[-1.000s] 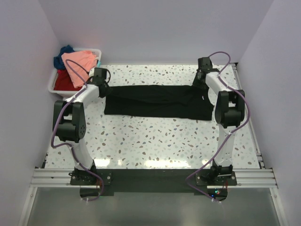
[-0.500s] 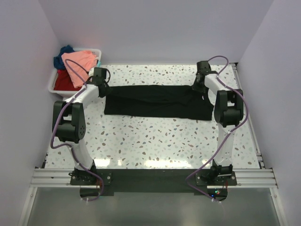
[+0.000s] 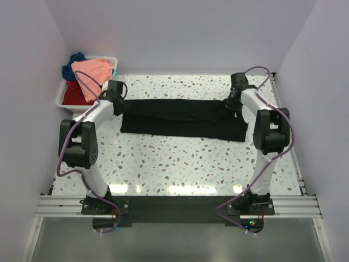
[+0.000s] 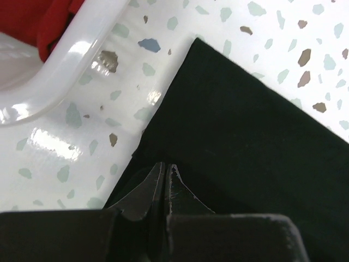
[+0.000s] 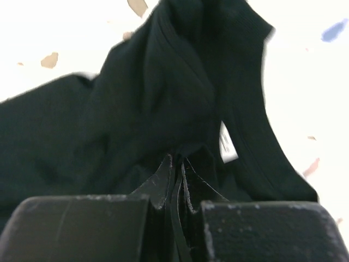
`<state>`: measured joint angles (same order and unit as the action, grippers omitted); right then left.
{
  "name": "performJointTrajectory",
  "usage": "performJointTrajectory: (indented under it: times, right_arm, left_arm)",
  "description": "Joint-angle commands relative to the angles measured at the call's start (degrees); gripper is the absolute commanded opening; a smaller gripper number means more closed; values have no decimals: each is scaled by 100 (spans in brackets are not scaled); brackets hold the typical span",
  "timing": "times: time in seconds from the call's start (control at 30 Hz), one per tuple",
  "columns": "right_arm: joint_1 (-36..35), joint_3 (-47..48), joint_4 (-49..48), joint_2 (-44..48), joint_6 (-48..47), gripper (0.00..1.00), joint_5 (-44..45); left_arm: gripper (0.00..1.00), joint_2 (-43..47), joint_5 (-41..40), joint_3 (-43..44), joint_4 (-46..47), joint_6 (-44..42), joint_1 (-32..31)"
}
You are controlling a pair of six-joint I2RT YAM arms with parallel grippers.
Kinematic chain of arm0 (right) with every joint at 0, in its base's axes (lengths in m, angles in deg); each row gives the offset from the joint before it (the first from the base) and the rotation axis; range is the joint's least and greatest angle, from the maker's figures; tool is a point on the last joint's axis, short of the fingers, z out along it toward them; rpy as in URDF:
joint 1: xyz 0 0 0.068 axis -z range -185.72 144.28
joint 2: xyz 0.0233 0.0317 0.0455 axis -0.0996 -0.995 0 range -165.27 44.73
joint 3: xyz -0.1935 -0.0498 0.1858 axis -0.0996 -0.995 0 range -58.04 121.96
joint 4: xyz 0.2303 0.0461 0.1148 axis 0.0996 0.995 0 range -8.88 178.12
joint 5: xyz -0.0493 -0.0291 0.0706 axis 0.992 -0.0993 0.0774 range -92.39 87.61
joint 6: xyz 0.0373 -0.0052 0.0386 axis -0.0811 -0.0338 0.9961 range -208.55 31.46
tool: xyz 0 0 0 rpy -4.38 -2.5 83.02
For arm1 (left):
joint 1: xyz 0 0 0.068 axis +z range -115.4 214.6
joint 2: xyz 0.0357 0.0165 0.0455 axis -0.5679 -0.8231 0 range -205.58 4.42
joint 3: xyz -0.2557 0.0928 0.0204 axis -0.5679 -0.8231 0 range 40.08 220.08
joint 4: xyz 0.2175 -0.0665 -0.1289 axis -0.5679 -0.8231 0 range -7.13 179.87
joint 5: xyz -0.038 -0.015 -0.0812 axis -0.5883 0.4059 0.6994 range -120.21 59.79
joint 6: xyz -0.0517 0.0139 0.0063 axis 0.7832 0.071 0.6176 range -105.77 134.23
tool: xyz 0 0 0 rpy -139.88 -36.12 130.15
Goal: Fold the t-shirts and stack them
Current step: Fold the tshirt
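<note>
black t-shirt (image 3: 182, 117), white speckled table (image 3: 180, 158), white bin (image 3: 61, 97), salmon-pink shirt (image 3: 94, 70), red shirt (image 3: 73, 94)

Top view: tips of left hand (image 3: 118, 105) and right hand (image 3: 232, 102) hidden under their own wrists. Red t-shirt (image 3: 72, 94) mostly covered by salmon-pink t-shirt (image 3: 92, 71); dark blue t-shirt (image 3: 73, 59) partly behind it.
Left wrist view: white bin (image 4: 71, 60) cut off at the top-left edge.
Right wrist view: black t-shirt (image 5: 136, 98) blurred; neck label (image 5: 227, 144) print unreadable.

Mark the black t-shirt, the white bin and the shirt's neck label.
black t-shirt (image 3: 180, 117): top external view, middle of the spread cloth.
white bin (image 4: 71, 60): left wrist view, its curved rim.
neck label (image 5: 228, 143): right wrist view, centre of the white tag.
</note>
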<state>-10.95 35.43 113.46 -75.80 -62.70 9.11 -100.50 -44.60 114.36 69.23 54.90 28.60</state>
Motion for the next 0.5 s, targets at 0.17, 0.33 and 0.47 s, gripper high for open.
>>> performJointTrajectory:
  times: [0.17,0.33,0.47]
  right_arm:
    - [-21,-1207,149,1996,166,0,150]
    - [-13,-1910,246,2753,307,0,-43]
    - [-65,-2534,501,3351,360,0,-158]
  left_arm:
    - [0,1184,-46,-967,-133,-164,55]
    - [0,1861,-46,-1529,-352,-129,55]
    - [0,2440,-73,-1960,-590,-41,38]
